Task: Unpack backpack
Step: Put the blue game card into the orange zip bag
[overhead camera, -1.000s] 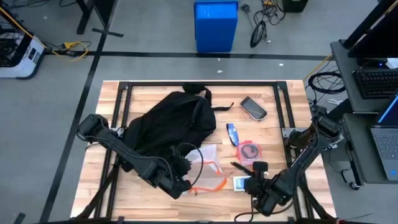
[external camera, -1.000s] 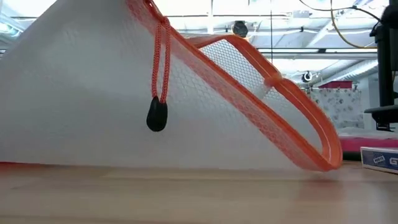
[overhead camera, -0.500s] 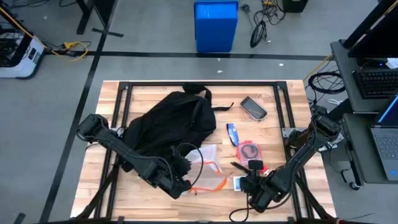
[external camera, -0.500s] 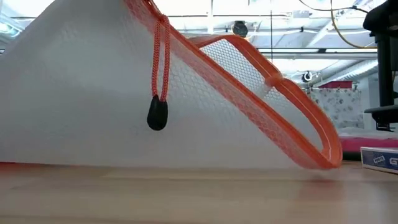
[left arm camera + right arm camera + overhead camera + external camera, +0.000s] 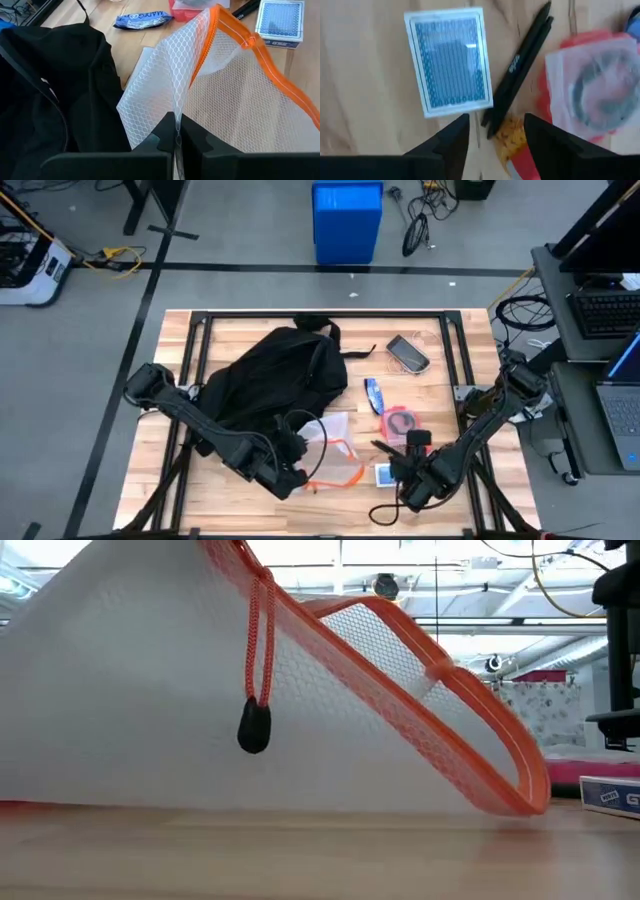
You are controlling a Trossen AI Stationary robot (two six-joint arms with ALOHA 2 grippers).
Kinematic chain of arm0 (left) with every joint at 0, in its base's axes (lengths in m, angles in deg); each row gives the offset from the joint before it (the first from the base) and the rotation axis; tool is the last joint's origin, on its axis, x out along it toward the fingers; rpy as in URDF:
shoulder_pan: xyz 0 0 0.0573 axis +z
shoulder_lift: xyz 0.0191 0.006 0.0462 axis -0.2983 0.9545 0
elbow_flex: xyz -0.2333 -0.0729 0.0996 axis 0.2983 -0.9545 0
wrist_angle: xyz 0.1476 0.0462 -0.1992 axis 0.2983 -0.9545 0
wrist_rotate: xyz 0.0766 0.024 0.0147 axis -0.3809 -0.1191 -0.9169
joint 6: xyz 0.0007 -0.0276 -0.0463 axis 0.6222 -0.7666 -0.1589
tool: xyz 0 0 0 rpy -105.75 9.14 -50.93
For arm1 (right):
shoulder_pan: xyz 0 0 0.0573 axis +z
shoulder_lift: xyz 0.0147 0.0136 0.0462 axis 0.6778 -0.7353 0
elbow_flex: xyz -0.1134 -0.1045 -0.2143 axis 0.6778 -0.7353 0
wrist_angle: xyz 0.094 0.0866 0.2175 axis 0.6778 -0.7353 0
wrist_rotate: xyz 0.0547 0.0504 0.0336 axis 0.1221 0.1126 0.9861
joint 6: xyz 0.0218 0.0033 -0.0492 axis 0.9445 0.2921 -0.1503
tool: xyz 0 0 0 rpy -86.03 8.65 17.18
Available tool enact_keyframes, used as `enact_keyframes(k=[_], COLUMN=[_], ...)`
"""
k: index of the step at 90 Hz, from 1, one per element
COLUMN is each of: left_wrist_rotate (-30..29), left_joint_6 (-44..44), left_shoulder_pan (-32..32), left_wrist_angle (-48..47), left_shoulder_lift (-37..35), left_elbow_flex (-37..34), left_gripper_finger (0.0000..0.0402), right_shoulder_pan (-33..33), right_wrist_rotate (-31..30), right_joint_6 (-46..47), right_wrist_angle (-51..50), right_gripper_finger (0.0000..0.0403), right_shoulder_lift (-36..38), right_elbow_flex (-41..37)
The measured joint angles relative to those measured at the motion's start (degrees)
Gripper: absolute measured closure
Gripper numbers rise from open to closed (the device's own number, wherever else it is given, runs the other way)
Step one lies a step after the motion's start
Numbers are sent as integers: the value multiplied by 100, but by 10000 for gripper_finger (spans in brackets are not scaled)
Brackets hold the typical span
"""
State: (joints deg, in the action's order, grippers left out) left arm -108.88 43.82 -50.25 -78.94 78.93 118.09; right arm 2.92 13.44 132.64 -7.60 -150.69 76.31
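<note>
The black backpack (image 5: 275,375) lies on the table's left half, reaching to the far edge. Next to its near right side is a white mesh pouch (image 5: 335,458) with an orange zipper edge (image 5: 260,55); my left gripper (image 5: 292,477) is shut on it. The pouch's black zipper pull (image 5: 253,727) hangs on an orange cord. My right gripper (image 5: 495,136) hovers open over black pens (image 5: 520,65), beside a blue card deck (image 5: 451,60) and a red pouch (image 5: 590,90). My left gripper pinches a raised fold of the pouch's white mesh (image 5: 176,117) between its two fingers, coming from the table's near left side. The mesh rises tent-like from the fingers, and the pouch's lower edge (image 5: 300,802) lies on the table.
A blue snack wrapper (image 5: 375,392) and a dark phone-like device (image 5: 408,352) lie to the right of the backpack. The card deck (image 5: 386,474) and red pouch (image 5: 400,423) sit near the right gripper. A blue bin (image 5: 347,222) stands on the floor beyond the table.
My right gripper has moved toward the table's left edge and a little toward its far edge, closer to the card deck and pens, staying open. The pouch and my left gripper have kept still.
</note>
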Motion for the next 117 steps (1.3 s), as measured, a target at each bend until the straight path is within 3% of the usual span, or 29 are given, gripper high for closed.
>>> enact_keyframes(k=[29,40,72,117], left_wrist_rotate=[52,57,154,167], left_joint_6=[-4,-7,42,37], left_shoulder_pan=[-13,-13,-25,-39], left_wrist_angle=[1,-1,0,-1], left_shoulder_lift=[0,0,0,0], left_elbow_flex=[0,0,0,0], left_gripper_finger=[402,402,402,402], right_shoulder_pan=[-320,-522,-577,-486], right_wrist_rotate=[95,52,467,637], right_joint_6=[-772,-925,-1215,-836], right_wrist_angle=[205,536,2127,2870], right_gripper_finger=[70,31,23,23], right_shoulder_lift=[0,0,-4,0], right_elbow_flex=[0,0,-597,-1279])
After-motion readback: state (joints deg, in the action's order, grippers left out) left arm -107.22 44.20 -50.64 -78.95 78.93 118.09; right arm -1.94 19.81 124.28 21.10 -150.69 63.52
